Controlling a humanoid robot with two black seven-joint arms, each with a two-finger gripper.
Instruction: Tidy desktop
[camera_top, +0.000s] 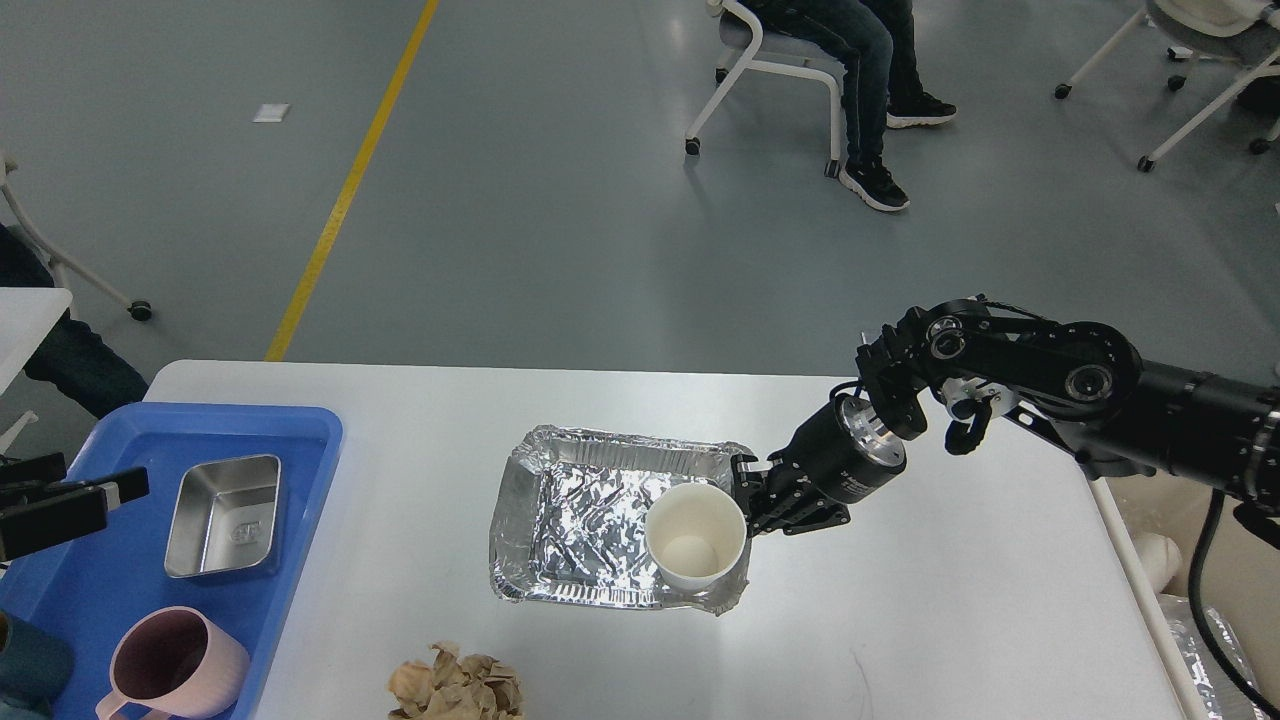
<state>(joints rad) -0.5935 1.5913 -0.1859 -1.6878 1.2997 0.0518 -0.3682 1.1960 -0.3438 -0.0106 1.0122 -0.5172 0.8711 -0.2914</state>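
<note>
While the desktop (930, 620) spreads white beneath us, its right half lies bare.

Near its middle sits a foil tray (580, 525) with a paper cup (696, 535) upright over its right end; our right gripper (745, 497) reaches to the cup's rim, though we cannot tell whether it grips. Crumpled paper (457, 683) lies at the near edge. On the left edge, a blue tray (130, 570) holds a steel tin (224, 515) and pink mug (172, 665); above it, our left gripper (125, 487) appears open and empty.
</note>
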